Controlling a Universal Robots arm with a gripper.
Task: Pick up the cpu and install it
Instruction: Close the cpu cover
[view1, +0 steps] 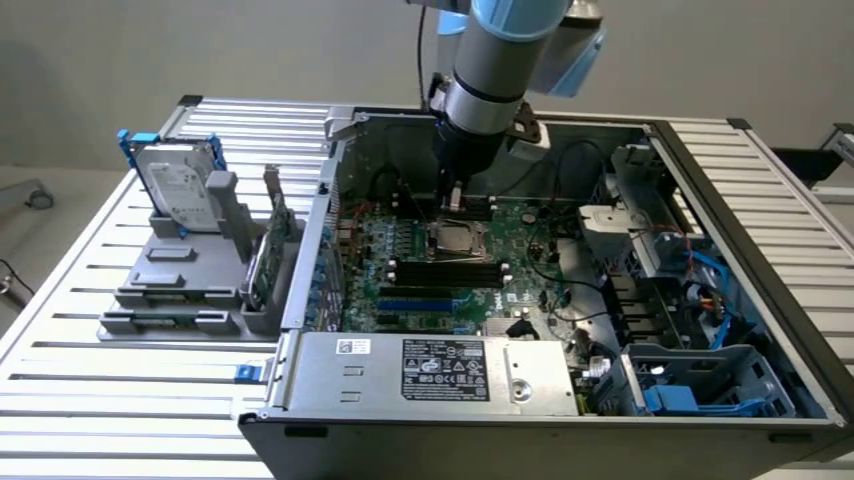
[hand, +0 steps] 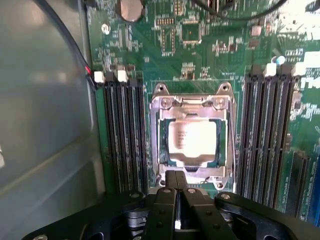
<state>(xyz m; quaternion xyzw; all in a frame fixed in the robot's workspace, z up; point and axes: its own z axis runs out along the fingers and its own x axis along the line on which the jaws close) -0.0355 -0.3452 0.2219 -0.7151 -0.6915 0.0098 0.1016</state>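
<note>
Presently, a slatted metal surface (view1: 80, 390) is seen carrying an open computer case (view1: 534, 450), within which a green motherboard (view1: 534, 235) (hand: 200, 45) is laid flat. The arm (view1: 487, 70) is positioned inside the case, and the claw (view1: 454, 203) (hand: 176, 187) is held just above the board, near one edge of the socket (hand: 156, 150). Its two fingers are pressed together, with nothing gripped between them.

Caution: damage is judged possible if the closed claw is driven lower from this position. The fingertips could be struck against the metal frame or the chip, and the fine contacts beneath could be bent. A chip not lying fully flat, which cannot be confirmed, would be stressed by such pressure. The memory slots (hand: 122, 135) flanking the socket could be scraped by sideways drift.

The cpu (view1: 455, 239) (hand: 192, 142) is located inside the socket, apart from the claw. It is presented as a small flat square with a bright silver-grey top, faint printed text and a pale rim, closely framed by silvery metal.
</note>
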